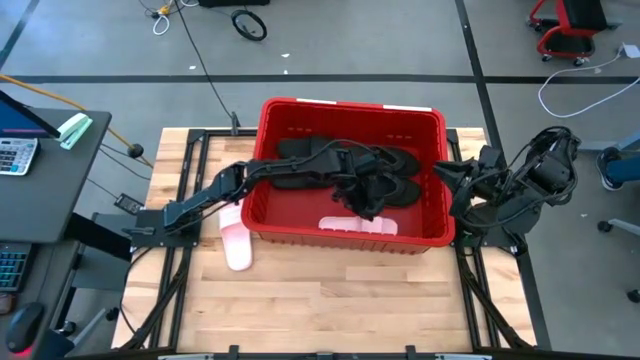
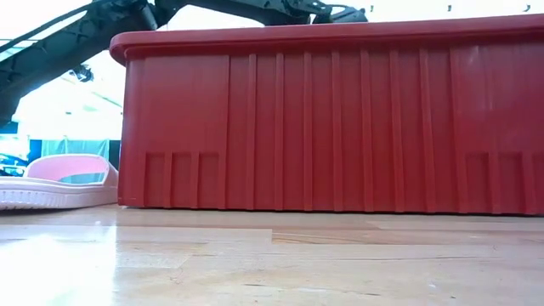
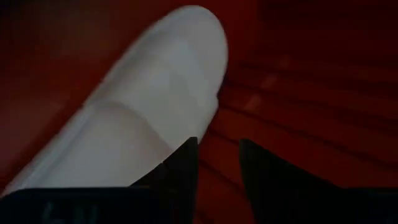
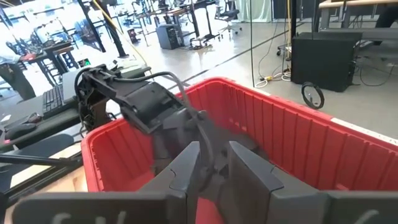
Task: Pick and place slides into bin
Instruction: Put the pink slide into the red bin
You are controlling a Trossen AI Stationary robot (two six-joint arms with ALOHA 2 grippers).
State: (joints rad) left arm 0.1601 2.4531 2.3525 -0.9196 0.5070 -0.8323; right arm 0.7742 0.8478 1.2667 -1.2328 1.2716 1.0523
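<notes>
Left hand hangs slightly open, empty, over the pink slide in the bin; rising carelessly, it could clip the rim.

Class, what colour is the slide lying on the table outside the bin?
Pale pink slide, beside the red bin; the high view shows it best.

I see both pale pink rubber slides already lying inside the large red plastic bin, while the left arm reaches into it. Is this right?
Not quite. Only one pale pink rubber slide lies inside the large red plastic bin, by its near wall. The other pale pink slide lies on the wooden table outside the bin, as the high and low views show. The left arm does reach into the bin.
</notes>
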